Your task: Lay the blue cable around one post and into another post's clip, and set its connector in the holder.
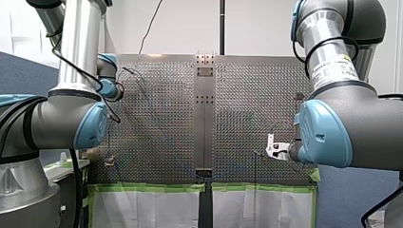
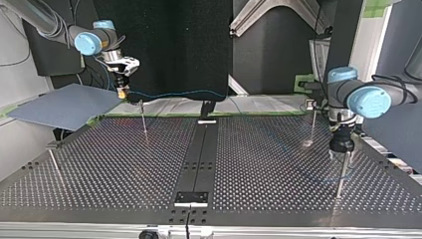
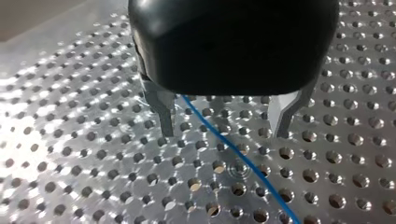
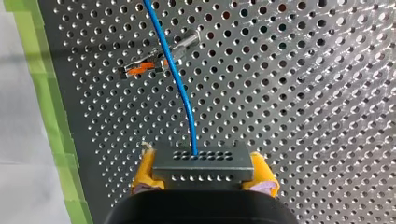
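Right claw (image 4: 204,169), yellow pads clamped on the grey connector (image 4: 201,158); blue cable (image 4: 180,79) out of it and over the post (image 4: 184,42) with the orange clip (image 4: 140,70) ahead. Left claw (image 3: 223,128) apart, low over the bench (image 3: 70,154), cable running beneath between its fingers, not gripped. Likely mid-routing: keep tension light, carry the line squarely down into the clip, no tugging at the connector. Top view alone: cable's airborne span from the connector toward mid-bench. Right wrist alone: the clip itself.

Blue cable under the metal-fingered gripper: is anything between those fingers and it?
Nothing visible does. In the left wrist view my left gripper hangs open over the perforated table, and the blue cable runs bare across the gap ahead of its fingertips. My right gripper is shut on the connector.
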You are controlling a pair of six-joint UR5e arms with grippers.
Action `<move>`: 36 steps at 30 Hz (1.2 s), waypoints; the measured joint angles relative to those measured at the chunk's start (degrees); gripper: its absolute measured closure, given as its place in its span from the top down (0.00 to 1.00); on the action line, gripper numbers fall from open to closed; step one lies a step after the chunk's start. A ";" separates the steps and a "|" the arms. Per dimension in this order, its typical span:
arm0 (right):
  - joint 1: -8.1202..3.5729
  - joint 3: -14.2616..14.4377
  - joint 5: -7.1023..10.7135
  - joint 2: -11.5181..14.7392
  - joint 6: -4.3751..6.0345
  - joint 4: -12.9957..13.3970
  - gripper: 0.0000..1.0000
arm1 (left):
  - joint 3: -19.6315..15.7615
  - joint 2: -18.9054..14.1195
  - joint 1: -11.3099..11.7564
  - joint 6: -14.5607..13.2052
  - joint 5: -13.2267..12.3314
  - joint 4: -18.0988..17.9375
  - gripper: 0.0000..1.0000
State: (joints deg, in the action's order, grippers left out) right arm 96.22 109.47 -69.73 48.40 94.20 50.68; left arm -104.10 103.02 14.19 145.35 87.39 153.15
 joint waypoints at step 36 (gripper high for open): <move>1.15 -0.26 -0.25 0.13 0.20 -0.35 0.00 | -14.36 -14.44 2.87 -0.08 -9.90 -3.41 1.00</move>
State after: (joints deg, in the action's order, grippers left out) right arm 97.37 109.21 -69.97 48.53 94.39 50.33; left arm -118.46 88.57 17.05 145.26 77.49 149.74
